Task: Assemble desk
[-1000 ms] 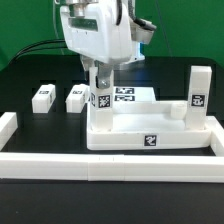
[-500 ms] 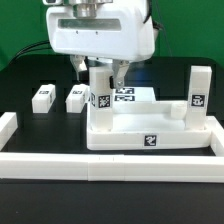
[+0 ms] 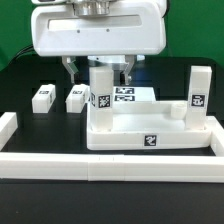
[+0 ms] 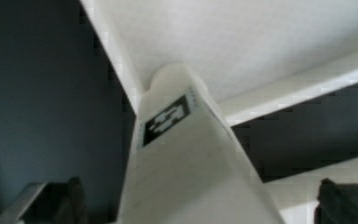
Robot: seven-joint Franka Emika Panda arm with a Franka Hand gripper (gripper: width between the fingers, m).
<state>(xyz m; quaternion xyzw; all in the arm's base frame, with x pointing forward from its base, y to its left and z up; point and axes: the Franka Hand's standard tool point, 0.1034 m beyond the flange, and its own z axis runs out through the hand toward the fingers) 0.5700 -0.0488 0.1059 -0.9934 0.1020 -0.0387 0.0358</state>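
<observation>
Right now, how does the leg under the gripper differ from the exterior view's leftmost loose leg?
The leg under the gripper stands upright in the tabletop's corner; the loose leg lies on the table. The open gripper straddles only the first. Both are white and tagged.

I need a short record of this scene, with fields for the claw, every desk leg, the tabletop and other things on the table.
claw: open, one finger on each side of the standing leg, no grip
standing leg: upright at the tabletop corner on the exterior view's left
other standing leg: upright at the corner on the exterior view's right
loose legs: two, lying on the table, beside the tabletop on the exterior view's left
tabletop: flat on the table
marker board: behind the tabletop
rail: in front of the tabletop
</observation>
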